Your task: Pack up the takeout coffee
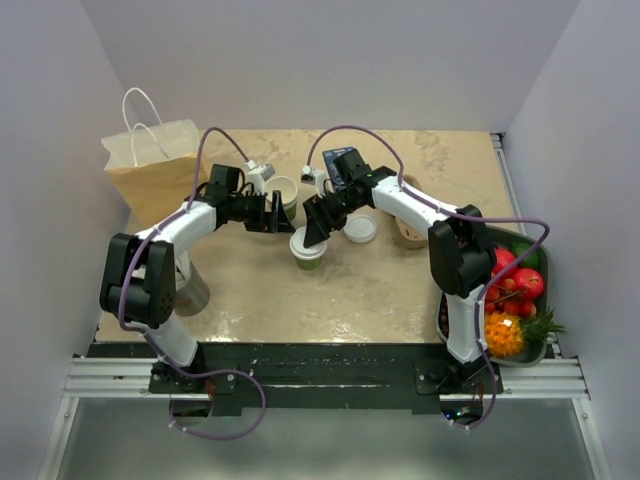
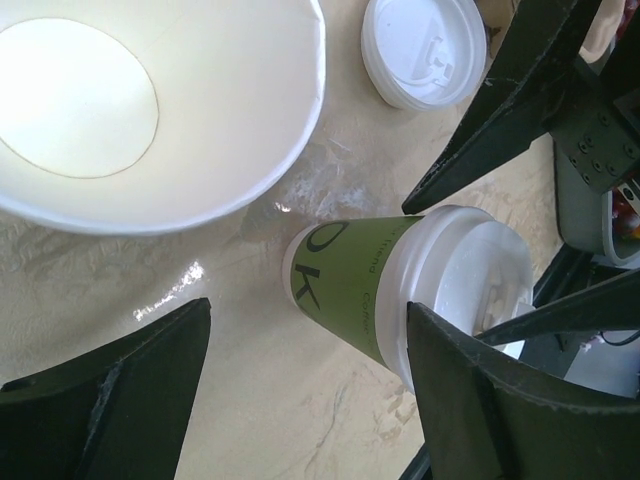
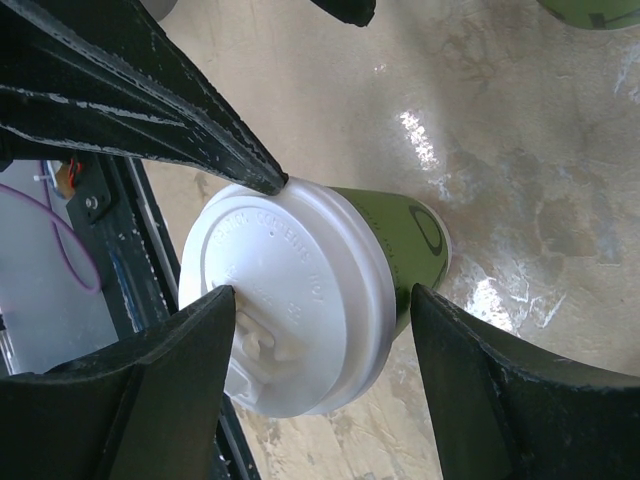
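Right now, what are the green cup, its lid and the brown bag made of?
Olive-green coffee cup: probably paper, matte, printed lettering. Its round white lid: likely plastic, smooth, moulded raised letters. Brown bag with white handles: seemingly kraft paper, dull, stands stiffly.

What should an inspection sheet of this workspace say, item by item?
Surface: beige table, glossy, no spill seen.
Job's things: lidded coffee cup upright; paper bag standing far left.
Clutter: open cup, spare lid, fruit tray.
Pincers: left pincer and right pincer both open, straddling the lidded coffee cup.
Cables: purple cables loop above the arms.
Surroundings: plain pale walls.
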`<state>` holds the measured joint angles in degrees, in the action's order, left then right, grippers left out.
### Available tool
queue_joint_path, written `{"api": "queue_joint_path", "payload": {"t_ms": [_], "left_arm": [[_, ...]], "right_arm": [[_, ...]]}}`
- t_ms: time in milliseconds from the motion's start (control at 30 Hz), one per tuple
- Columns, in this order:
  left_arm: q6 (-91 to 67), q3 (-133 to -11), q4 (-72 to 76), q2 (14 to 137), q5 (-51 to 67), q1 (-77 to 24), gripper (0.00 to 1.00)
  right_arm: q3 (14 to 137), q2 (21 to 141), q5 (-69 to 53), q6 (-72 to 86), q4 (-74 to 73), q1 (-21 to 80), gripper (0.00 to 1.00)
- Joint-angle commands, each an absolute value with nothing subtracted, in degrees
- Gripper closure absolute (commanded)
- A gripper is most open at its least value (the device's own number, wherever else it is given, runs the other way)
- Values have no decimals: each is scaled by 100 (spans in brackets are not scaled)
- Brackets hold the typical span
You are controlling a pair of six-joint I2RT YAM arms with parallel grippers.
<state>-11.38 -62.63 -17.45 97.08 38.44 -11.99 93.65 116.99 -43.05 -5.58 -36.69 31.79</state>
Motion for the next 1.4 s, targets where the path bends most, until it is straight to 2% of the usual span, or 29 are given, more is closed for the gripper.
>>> {"api": "queue_joint_path", "payload": {"t_ms": [0, 433, 633, 900, 1133, 1367], "left_arm": [[-563, -5985, -2504, 10247, 1961, -1441, 19], [-501, -5827, -2417, 10354, 1880, -1705, 22], [-667, -5862, -1347, 9765, 3180, -1468, 18], [-1089, -5828, -379, 9361, 4568, -1081, 13], [-1441, -5362, 298, 9237, 5475, -958, 10], [-1424, -5168, 562, 9264, 6108, -914, 9]], "right_arm": [[9352, 11971, -3744, -765, -3674, 3217, 28], [9272, 11883, -3735, -905, -3735, 3208, 28], [9465, 11751, -4121, -888, -3604, 3050, 24], [9580, 11777, -5270, -660, -3464, 2699, 16], [9518, 11970, -6414, -440, -3323, 2417, 14], [9343, 11988, -6583, 121, -2857, 2338, 15]]}}
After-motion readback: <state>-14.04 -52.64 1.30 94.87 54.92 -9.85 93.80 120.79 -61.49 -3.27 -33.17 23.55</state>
